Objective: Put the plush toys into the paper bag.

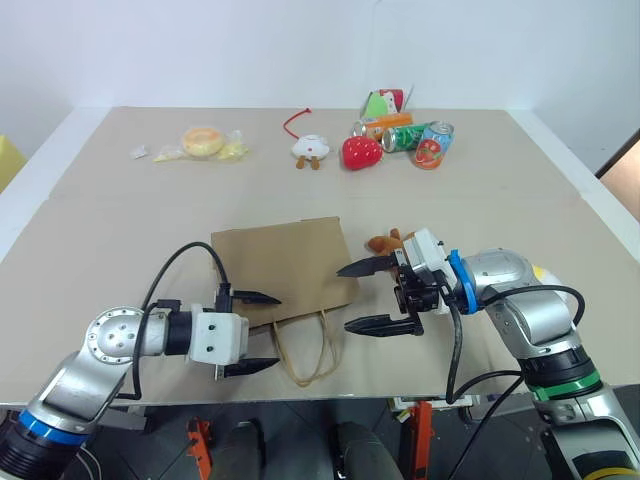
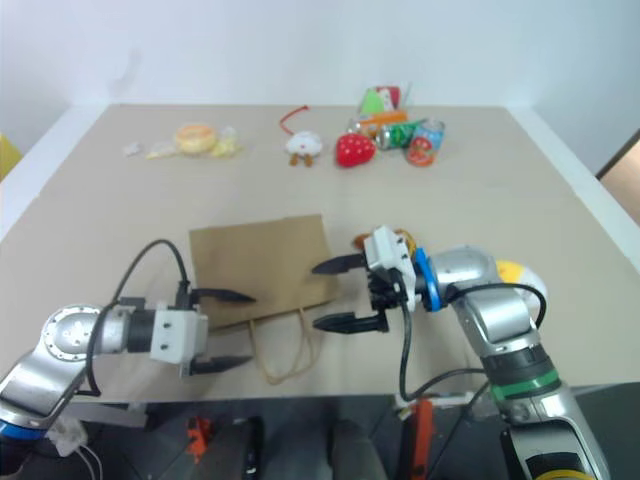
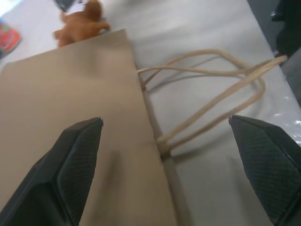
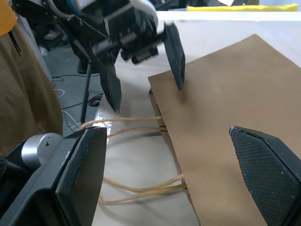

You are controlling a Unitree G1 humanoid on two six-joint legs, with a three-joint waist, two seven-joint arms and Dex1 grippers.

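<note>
On the tabletop (image 1: 120,215), largest first: you've got the paper bag (image 1: 285,268) lying flat near the front edge, mouth toward the robot, its two cord handles (image 1: 305,350) trailing off the mouth onto the surface toward the front edge.

Left pincer (image 1: 262,332) is spread wide and holding nothing. It points across toward the right, at the bag's mouth edge: upper finger over the bag's near-left corner, lower finger out by the handles. In your left wrist view the bag's mouth edge and handle roots sit between the two fingers (image 3: 75,155); contact with the paper can't be told.

Right pincer (image 1: 365,295) is also spread wide, empty, pointing left toward the bag's right edge. Upper finger tip is just beside the bag's right side, lower finger near the mouth corner. The two pincers face each other across the bag mouth, well apart.

Brown plush toy (image 1: 388,241) lies on the tabletop just right of the bag's far-right corner, right behind the right pincer's body, partly hidden by it. Yellow-and-white plush toy (image 2: 515,272) sits farther right, mostly hidden behind the right forearm.

Far side of the tabletop: cans (image 1: 420,140), a red strawberry toy (image 1: 361,152), a small white toy (image 1: 311,149), a donut in wrap (image 1: 203,142). All well apart from both pincers.
</note>
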